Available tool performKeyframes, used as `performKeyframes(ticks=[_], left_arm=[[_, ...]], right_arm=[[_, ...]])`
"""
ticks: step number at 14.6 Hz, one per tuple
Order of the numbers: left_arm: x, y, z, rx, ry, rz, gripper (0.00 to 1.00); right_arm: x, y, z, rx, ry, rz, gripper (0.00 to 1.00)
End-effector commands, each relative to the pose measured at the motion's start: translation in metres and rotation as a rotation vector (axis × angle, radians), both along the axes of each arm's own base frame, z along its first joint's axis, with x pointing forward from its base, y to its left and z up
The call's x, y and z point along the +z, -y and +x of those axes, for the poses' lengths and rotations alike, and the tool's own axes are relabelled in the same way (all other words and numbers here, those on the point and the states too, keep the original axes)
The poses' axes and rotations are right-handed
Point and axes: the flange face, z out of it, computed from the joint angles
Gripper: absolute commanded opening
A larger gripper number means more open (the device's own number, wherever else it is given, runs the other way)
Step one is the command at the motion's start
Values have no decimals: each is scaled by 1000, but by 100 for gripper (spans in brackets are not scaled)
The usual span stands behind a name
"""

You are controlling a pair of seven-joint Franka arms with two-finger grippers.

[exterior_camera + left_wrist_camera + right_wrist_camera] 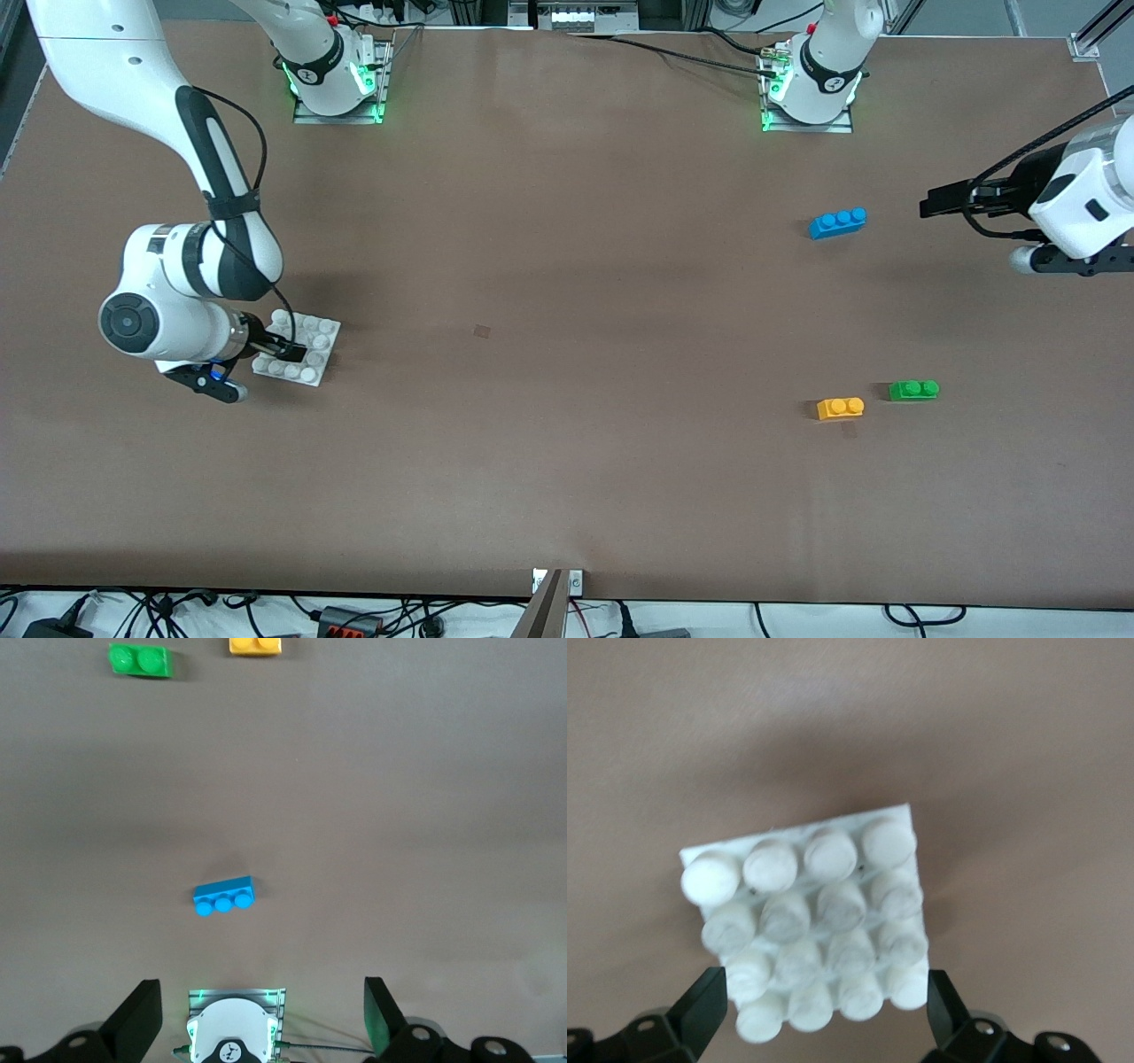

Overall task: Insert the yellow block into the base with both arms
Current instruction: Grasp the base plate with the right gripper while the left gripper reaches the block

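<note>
The yellow block (pixel 840 408) lies on the table toward the left arm's end, beside the green brick (pixel 913 390); it also shows in the left wrist view (pixel 255 645). The white base (pixel 297 347) lies toward the right arm's end. My right gripper (pixel 285 347) is low over the base, open, with a finger on each side of one edge of the base (pixel 806 921) and small gaps; in the right wrist view the right gripper (pixel 826 1010) grips nothing. My left gripper (pixel 932 204) is open and empty, up over the table near the blue brick; the left gripper (pixel 259 1019) is wide open.
The blue three-stud brick (pixel 837 222) lies farther from the front camera than the yellow block, and shows in the left wrist view (pixel 224 896). The green brick (pixel 140 660) shows there too. The arm bases (pixel 808 89) stand along the table's back edge.
</note>
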Motion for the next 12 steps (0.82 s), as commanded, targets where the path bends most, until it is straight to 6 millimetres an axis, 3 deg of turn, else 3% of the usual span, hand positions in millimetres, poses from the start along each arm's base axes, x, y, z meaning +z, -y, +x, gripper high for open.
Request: performKeyframes(ticks=[1,2,5,6,12], left_arm=[[-14,17,4,-37,-45,-10,100],[-15,17,5,-42,-46,-8,100],[-20,18,7,-51,-47,-9,100],[-23,18,10,-51,-49,-10,100],[-49,8,47,-18,119,48,100]], right_arm=[[-27,1,-17,53,56,1,100],[-31,3,-23,97,76,8,99],[-21,17,-24,153,84,21,66],[-21,17,-24,153,85,21,62],[-11,15,-21,155,104,21,60]])
